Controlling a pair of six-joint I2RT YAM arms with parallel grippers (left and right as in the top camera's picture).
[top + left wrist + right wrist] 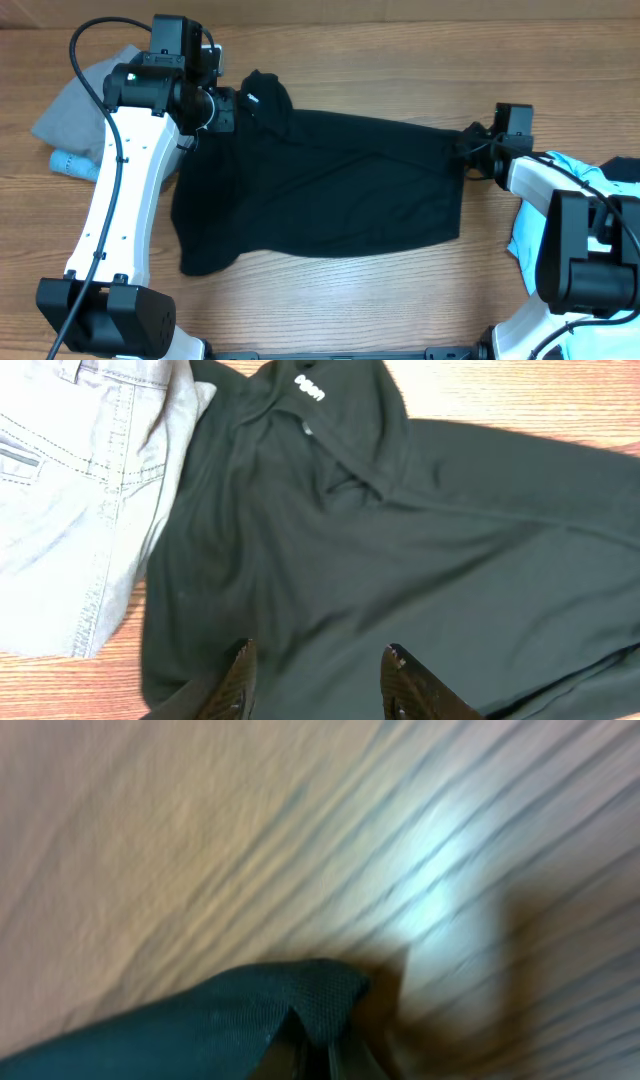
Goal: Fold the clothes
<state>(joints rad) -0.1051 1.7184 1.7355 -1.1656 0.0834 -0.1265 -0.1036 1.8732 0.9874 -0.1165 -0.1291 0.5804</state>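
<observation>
The clothes, a black shirt, lie spread flat across the middle of the table. Their small white logo shows at the bunched end at the far left. My left gripper hovers over that end. In the left wrist view it is open, with black cloth lying under its spread fingers. My right gripper is at the shirt's far right corner. The blurred right wrist view shows it shut on a pinched corner of the black cloth.
Grey shorts lie at the far left, touching the shirt, and show again in the left wrist view. A light-blue item peeks out beside the left arm. A light-blue T-shirt lies under the right arm at the right edge.
</observation>
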